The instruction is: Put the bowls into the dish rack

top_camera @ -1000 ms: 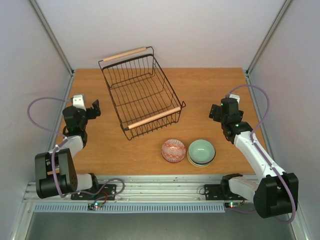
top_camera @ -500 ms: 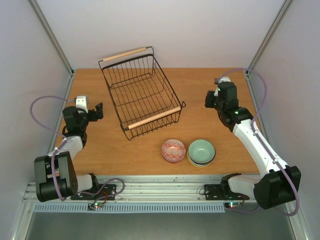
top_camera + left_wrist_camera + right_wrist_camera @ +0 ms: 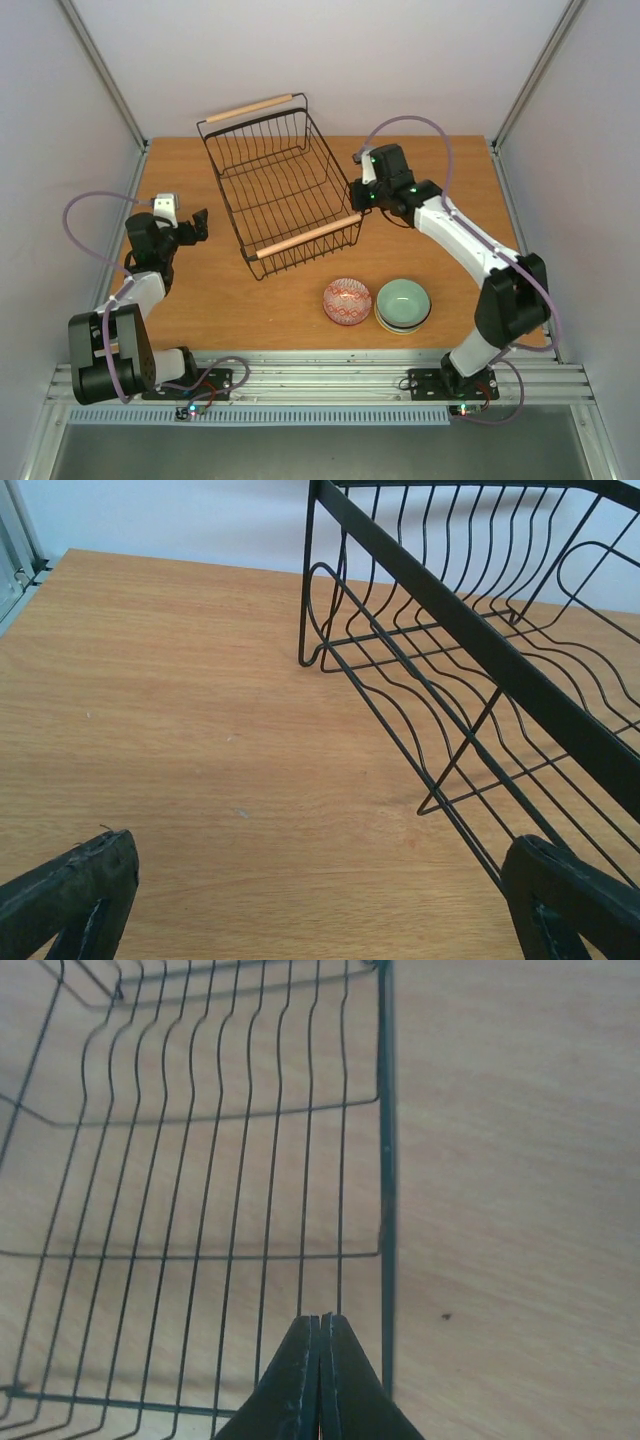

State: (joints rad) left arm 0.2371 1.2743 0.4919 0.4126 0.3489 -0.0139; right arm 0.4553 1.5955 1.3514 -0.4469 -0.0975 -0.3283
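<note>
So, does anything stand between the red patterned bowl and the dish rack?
Nothing visible does: only bare table lies between the red-patterned bowl and the dish rack. The right pincer is at the rack's right rim, aside.

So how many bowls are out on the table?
2 show clearly: the red-patterned bowl near the table's front edge and the mint green bowl just right of it. The green one seems stacked on others, so more may be hidden underneath.
</note>
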